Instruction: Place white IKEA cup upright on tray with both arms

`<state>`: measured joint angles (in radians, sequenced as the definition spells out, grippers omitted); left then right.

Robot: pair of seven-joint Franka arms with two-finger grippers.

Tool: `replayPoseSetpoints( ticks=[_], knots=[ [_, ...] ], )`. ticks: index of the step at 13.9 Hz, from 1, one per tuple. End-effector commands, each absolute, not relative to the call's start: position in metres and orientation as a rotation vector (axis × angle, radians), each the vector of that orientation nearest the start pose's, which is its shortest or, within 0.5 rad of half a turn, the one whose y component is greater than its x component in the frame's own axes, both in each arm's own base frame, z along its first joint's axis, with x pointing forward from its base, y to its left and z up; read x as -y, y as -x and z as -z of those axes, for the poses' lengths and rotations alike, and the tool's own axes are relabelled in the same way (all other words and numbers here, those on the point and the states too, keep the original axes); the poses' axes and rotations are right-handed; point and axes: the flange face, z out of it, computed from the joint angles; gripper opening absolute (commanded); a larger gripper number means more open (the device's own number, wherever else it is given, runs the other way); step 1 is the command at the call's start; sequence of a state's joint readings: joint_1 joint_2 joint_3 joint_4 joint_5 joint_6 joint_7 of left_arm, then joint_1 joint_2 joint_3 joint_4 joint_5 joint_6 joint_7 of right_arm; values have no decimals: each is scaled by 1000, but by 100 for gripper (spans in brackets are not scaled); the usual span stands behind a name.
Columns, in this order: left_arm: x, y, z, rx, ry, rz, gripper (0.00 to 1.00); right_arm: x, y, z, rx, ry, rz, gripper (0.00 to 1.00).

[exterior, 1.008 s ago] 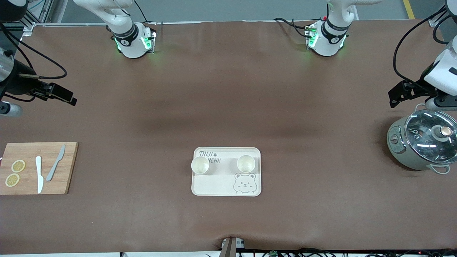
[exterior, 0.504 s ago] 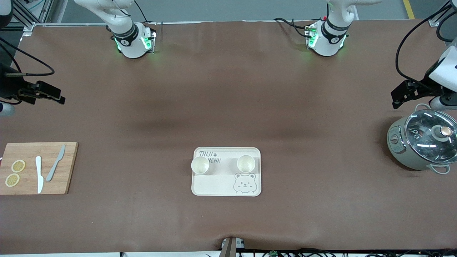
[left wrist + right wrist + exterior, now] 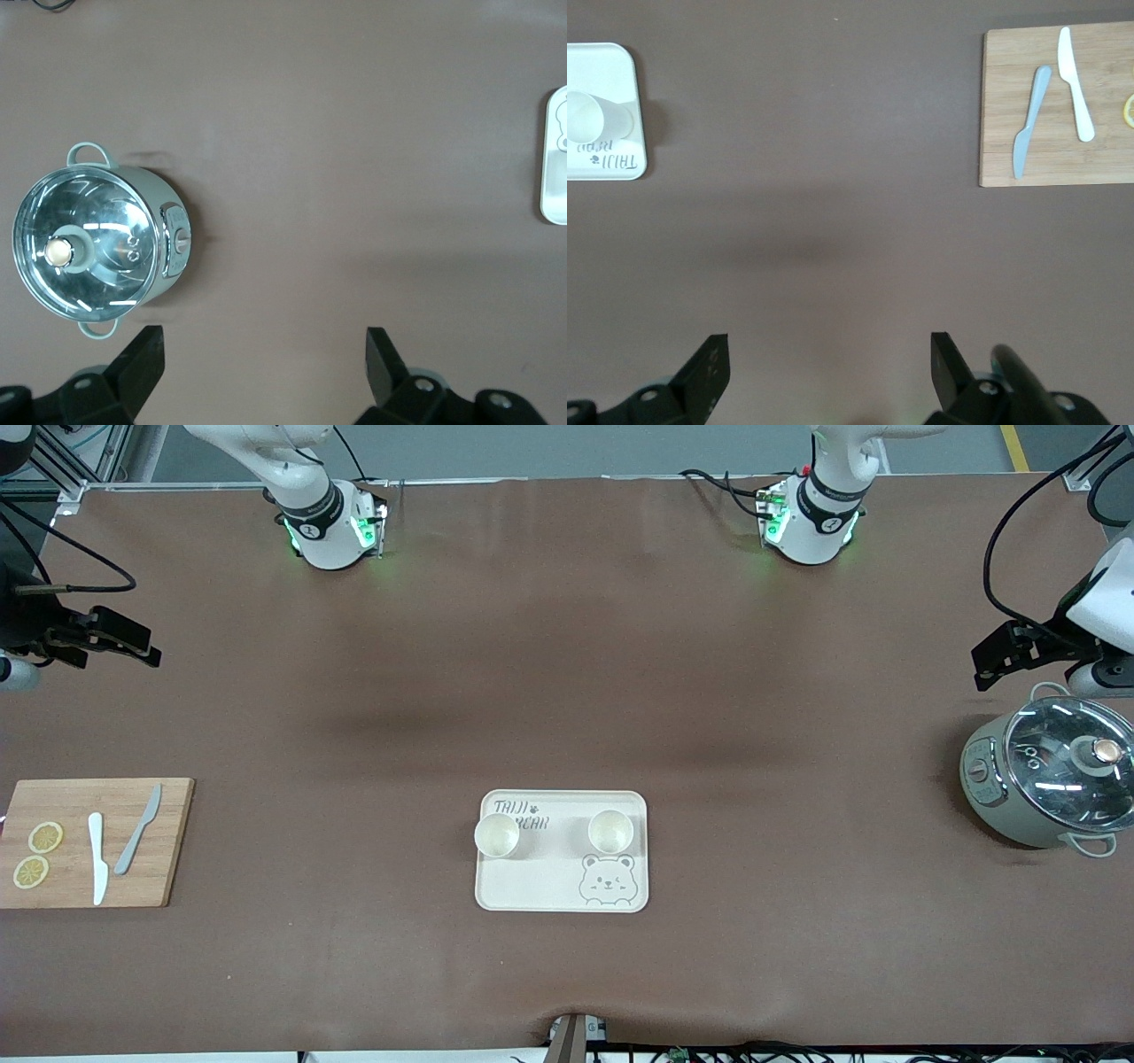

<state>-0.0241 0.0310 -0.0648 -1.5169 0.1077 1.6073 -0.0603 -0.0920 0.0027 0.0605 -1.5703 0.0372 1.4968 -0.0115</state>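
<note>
Table cover looking matt brown, cloth-like. Cutting board showing wood grain. Pot lid gleaming glossy glass. Tray appearing smooth, matt cream plastic.

both hands spread, raised apart.

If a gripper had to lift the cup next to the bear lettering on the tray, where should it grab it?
Probably by the rim, from straight above. That cup stands upright with its mouth open, at the tray's edge toward the right arm's end, so one finger could go inside and one outside the wall. The second cup stands well apart, leaving room.
</note>
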Motion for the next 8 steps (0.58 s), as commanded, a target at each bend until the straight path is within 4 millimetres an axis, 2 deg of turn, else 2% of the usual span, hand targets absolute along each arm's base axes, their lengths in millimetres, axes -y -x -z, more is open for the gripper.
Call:
replayPoseSetpoints(
  ticks=[1,8],
  knots=[
    [38,-563,-648,-58,3034,90,100,14,-539,-622,-7,3134,-94,100],
    [39,-561,-649,-59,3033,77,100,15,-539,-628,13,3123,-59,100]
  ],
)
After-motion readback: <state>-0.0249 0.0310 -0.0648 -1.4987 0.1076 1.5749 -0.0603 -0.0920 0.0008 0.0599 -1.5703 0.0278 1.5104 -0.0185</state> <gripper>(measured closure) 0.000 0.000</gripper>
